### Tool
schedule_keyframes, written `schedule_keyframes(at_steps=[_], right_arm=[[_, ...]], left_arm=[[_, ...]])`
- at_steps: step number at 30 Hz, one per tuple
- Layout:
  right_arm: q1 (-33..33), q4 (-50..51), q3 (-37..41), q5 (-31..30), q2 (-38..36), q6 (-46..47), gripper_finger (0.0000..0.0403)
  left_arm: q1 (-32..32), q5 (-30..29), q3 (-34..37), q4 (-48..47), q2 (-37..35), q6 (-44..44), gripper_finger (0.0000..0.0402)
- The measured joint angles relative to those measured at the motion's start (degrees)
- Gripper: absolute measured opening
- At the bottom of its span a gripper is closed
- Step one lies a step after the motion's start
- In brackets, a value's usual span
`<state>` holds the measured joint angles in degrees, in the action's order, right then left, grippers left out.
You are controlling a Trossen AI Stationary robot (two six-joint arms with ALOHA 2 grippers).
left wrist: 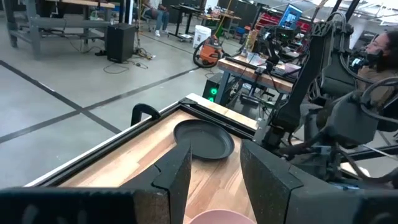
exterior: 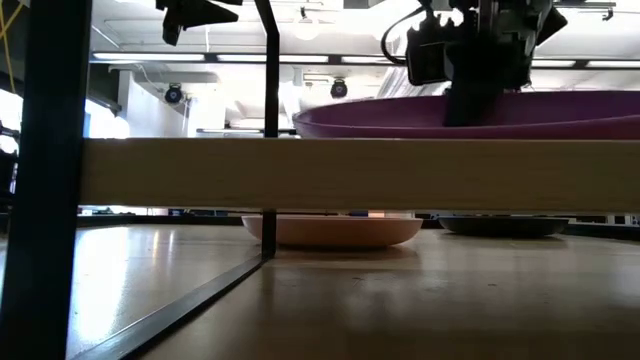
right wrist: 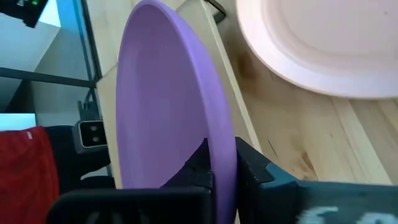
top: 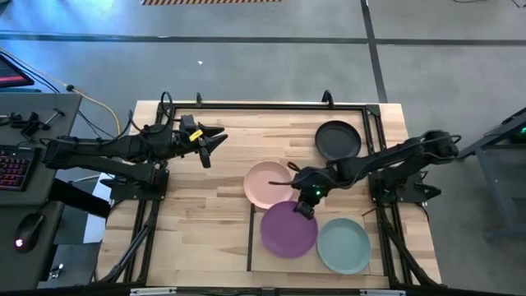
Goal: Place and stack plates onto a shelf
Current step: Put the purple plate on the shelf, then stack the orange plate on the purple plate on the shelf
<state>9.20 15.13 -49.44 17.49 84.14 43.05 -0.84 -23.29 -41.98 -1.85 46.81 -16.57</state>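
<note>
The purple plate [top: 288, 230] sits over the left half of the shelf [top: 374, 215], and my right gripper [top: 305, 207] is shut on its rim. In the low view the purple plate [exterior: 400, 118] appears to lie along the top of the shelf [exterior: 350, 175]. The pale blue-green plate [top: 343, 245] lies flat on the shelf's right half. The pink plate [top: 268, 184] and the black plate [top: 338, 140] rest flat on the tabletop, farther away than the shelf. My left gripper [top: 215, 143] hovers open over the table's far left and touches nothing. My right gripper pinches the purple plate's rim [right wrist: 222, 158] on the plate's far-right side. One finger [right wrist: 198, 163] is on the upper face and the other [right wrist: 252, 165] is on the underside. The fingers come slanting down from the table's far right. The plate lies nearly level.
A dark metal frame [top: 263, 107] runs around the tabletop, with an upright post [exterior: 268, 120] near the shelf's left end. In the left wrist view the black plate [left wrist: 204, 140] lies ahead of the open fingers. Bare tabletop [top: 197, 222] lies left of the shelf.
</note>
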Motion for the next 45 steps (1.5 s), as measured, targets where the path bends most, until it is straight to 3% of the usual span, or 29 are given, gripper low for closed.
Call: schedule_keyframes(at_steps=[11, 19, 25, 31, 36, 40, 45], right_arm=[[1.62, -0.55, -0.1, 0.31, 1.86, -0.9, 0.0083], [1.01, -0.53, -0.1, 0.26, 1.58, -4.23, 0.0185], [-3.08, 7.37, -0.05, 2.08, -2.52, -8.19, 0.0225], [-4.34, 15.5, 3.24, -10.04, -13.93, -11.58, 0.0225], [-4.28, 12.04, 13.19, -13.05, -26.05, -2.91, 0.0215], [-4.3, 0.58, 20.51, -16.3, -34.28, 4.03, 0.0206], [-4.56, -18.58, 24.31, -30.64, -38.51, -0.32, 0.0204]], left_arm=[[0.0, -0.02, 0.0, -0.01, 0.0, 0.57, 0.0129], [0.0, -0.11, 0.0, 0.0, -0.01, 1.74, 0.0129], [0.02, -0.11, 0.0, 0.0, -0.02, 1.74, 0.0129], [0.02, -0.07, -0.02, -0.89, -0.02, 1.0, 0.0129], [0.02, -0.02, -0.02, -3.26, 0.0, -1.67, 0.0129], [0.02, -0.02, -0.02, -3.25, 0.0, -3.21, 0.0129], [0.0, 0.65, -0.02, -0.65, 0.0, -3.03, 0.0129]])
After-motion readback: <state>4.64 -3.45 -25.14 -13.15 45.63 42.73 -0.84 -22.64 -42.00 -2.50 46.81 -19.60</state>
